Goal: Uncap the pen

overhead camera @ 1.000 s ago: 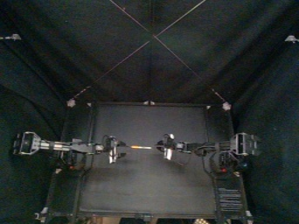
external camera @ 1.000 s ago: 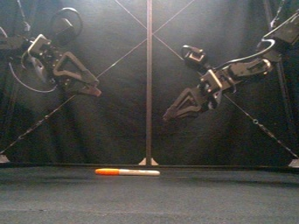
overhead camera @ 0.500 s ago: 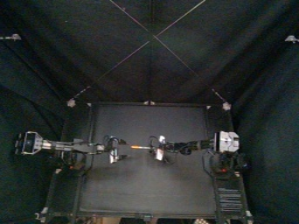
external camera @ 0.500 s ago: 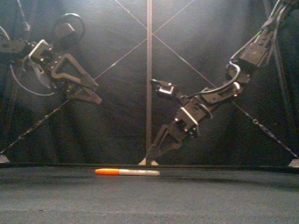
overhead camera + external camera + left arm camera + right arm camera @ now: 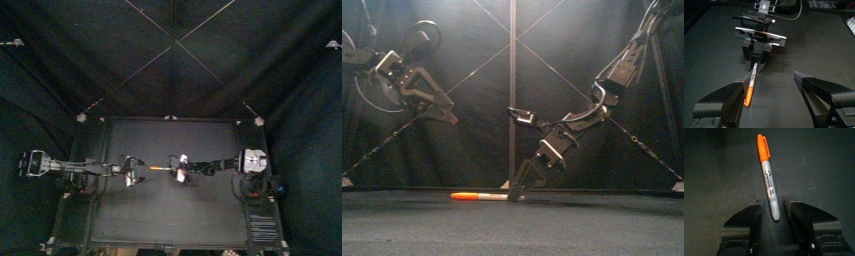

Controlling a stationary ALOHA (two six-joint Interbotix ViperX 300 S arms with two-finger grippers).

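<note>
Front view, from the left: the left tool [image 5: 446, 110] is held high above the counter [image 5: 609, 228], its jaws spread wide and nothing gripped between them. Below and to its right the pen [image 5: 486, 196] is laid flat on the counter near the middle, its orange cap [image 5: 464, 196] turned to the left and its pale grey barrel [image 5: 769, 180], printed with black lettering, turned to the right. The barrel's right end is covered by the right tool [image 5: 517, 187], which is held low at the counter; its jaws are parted a little and set on either side of that end, a narrow gap being seen at each side, so the pen is straddled, not clamped
</note>
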